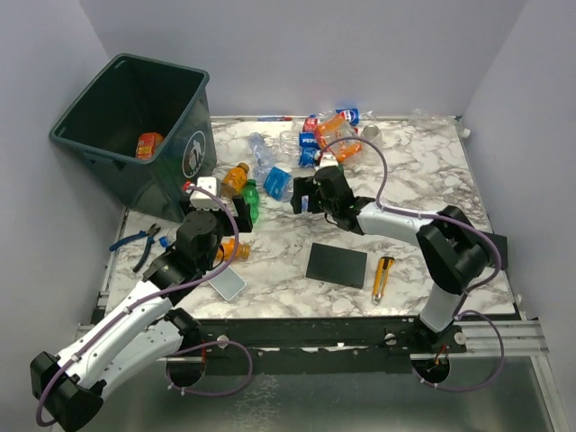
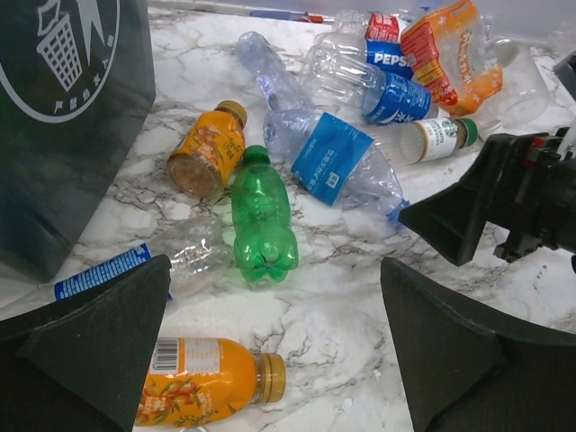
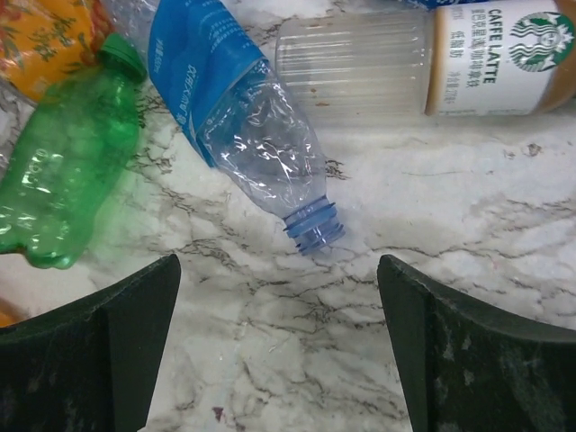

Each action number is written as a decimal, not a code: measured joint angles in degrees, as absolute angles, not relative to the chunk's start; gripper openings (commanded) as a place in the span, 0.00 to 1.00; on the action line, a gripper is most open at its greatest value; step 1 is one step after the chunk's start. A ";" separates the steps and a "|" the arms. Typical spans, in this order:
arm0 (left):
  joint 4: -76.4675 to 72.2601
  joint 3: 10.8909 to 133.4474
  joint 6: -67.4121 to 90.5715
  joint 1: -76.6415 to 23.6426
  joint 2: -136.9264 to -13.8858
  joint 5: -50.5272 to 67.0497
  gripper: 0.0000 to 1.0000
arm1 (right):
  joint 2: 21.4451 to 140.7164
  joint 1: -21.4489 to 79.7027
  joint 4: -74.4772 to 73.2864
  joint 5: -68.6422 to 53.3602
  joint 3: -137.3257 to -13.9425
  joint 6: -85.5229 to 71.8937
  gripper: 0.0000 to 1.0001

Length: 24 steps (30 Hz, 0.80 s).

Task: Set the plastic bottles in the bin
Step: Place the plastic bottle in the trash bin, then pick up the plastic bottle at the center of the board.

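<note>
Right claw: the right gripper [image 3: 279, 315] is spread wide and empty, poised over the neck of a crushed blue-label water bottle [image 3: 238, 117].
Left claw: the left gripper [image 2: 274, 342] is equally wide and empty, above bottles on the marble near a green bottle [image 2: 261, 220].
Bin: the dark waste bin [image 1: 184, 171] sits at the far-left corner, with one orange bottle [image 1: 149, 144] inside.
Risk: the crushed bottle, seemingly capless, may squirt from closing fingers and knock the green bottle just beside it.
Room: the grippers are close together, and the left arm stands between the right gripper and the bin, so a carry could clash.

Left wrist view crops the bin [image 2: 90, 180].
</note>
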State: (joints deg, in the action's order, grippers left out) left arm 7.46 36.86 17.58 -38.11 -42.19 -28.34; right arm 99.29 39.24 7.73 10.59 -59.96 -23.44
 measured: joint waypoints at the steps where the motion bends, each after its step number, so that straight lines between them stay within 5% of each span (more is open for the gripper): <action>1: 7.40 36.12 17.67 -38.11 -41.76 -28.34 0.99 | 100.86 39.24 8.56 10.28 -60.36 -22.52 0.95; 14: 6.48 34.68 17.82 -38.11 -41.10 -28.27 0.99 | 111.33 35.90 13.65 5.28 -62.06 -12.60 0.89; 24: 6.48 34.68 17.82 -38.11 -41.30 -28.29 0.99 | 116.46 35.90 14.04 0.25 -67.88 -8.64 0.49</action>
State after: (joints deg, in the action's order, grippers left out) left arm 6.48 34.68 17.82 -38.11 -41.30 -28.29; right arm 116.46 35.90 14.04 0.25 -67.88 -8.64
